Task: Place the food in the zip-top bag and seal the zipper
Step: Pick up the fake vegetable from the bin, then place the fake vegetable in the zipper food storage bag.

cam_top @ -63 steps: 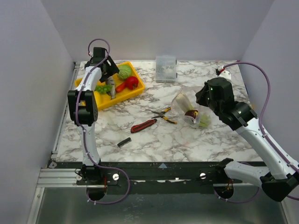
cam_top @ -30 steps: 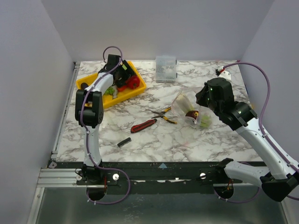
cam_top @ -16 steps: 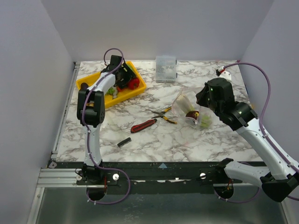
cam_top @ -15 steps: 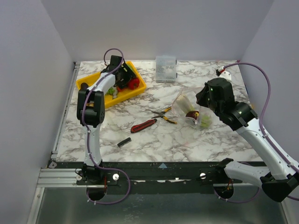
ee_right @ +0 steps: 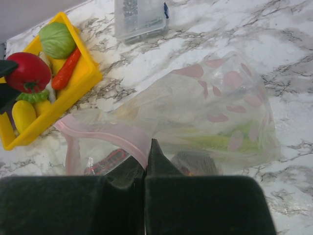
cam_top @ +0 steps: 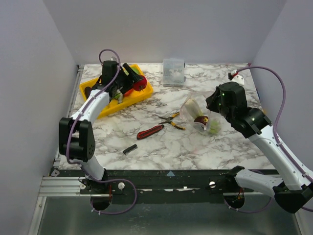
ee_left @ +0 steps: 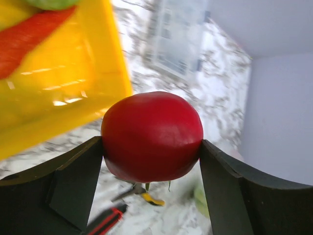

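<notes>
The left hand [ee_left: 150,147] is squeezing the slick, rigid-looking tomato [ee_left: 151,129] across its middle near the yellow tray [ee_left: 73,73] (right hand [ee_right: 146,147] pinching the floppy zip-top bag [ee_right: 210,112]).

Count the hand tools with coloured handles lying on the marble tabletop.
2. The red-handled knife lies near the middle of the marble table. The yellow-handled pliers lie just beyond it, beside the zip-top bag. Others could be hidden from these views.

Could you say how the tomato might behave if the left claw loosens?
The tomato looks smooth and glossy, so it may slip out of the left claw. Being round, it would probably roll once dropped.
</notes>
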You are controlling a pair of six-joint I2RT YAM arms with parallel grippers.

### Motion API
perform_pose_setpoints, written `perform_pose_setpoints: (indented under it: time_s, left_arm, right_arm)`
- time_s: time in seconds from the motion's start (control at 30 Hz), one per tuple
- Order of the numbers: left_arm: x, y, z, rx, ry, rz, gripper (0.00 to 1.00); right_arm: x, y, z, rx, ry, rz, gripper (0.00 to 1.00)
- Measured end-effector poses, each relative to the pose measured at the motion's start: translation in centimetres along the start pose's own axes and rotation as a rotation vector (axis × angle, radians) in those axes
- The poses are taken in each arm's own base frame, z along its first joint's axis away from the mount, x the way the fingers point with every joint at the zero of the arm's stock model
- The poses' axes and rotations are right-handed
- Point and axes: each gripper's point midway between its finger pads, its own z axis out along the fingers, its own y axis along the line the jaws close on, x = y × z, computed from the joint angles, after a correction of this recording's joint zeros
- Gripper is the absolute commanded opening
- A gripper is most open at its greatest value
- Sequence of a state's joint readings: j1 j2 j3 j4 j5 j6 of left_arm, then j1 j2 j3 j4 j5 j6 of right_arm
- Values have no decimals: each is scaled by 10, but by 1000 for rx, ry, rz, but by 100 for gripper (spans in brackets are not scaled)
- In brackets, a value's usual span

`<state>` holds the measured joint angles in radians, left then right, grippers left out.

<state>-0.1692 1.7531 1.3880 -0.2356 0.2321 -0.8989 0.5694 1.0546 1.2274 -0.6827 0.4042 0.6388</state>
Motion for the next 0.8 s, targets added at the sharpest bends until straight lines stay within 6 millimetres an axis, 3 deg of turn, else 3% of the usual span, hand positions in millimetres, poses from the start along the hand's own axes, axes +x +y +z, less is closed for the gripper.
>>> perform_pose_setpoints:
  time_s: [0.13,0.33,0.53,0.63,0.8]
  left_arm:
    - [23,-49,-45,223,30,30,14]
    - [93,-107,-105,532,173,102,12]
    - [150,-181,-180,845,300,247,12]
    - [167,-199,-199,920,334,292,12]
    - [189,-214,-209,930,340,366,16]
  right_arm:
    - [0,1,0,-1,0,24,0]
    - [1,5,0,-5,5,100,0]
    - [3,13,3,-24,18,171,0]
    - [3,16,5,-33,11,206,0]
    - [6,15,3,-41,4,272,0]
